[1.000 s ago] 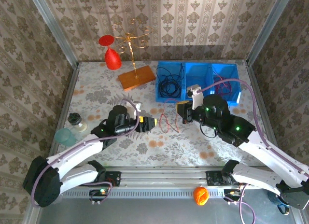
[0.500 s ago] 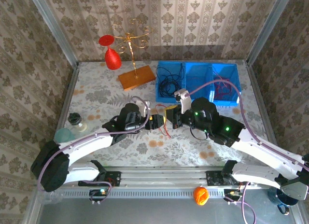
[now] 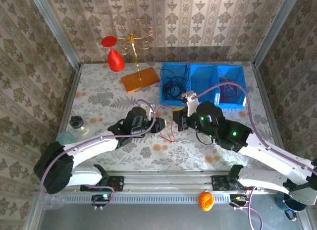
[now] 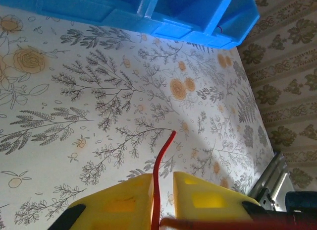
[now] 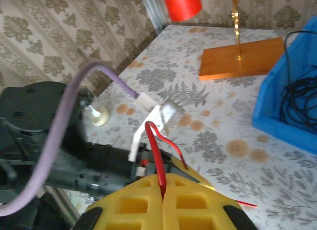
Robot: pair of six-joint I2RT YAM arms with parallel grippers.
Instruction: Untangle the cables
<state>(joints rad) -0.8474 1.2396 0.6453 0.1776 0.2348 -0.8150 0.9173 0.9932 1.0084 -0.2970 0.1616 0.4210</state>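
Item: left gripper point(image 4: 162, 183), yellow fingers point(image 4: 121, 202) drawn close with a narrow slot left between them. A red cable point(image 5: 154, 150) runs through that slot along the inner face of one finger. Whether it is pinched or merely enclosed cannot be told. Item: right gripper point(image 5: 163, 185), yellow pads pressed flat together and pinching the same red cable, which rises out of the seam and bends over in a tight hook just ahead of the tips. The two grippers face each other tip to tip, close but apart, over the floral table point(image 3: 99, 96). Slack from the red cable droops in thin loops onto the table just to the near side of both sets of tips. Item: blue bin point(image 3: 190, 79) of three compartments, just beyond the right gripper on its far side. The compartment straight beyond the gripper tips holds a coiled black cable point(image 3: 173, 87), and the compartment farthest to the gripper's right holds a second red cable point(image 3: 229, 91). Item: orange wooden base point(image 3: 140, 81) with a gold stand point(image 3: 134, 44), beyond the left gripper and slightly to its left, well apart from it.
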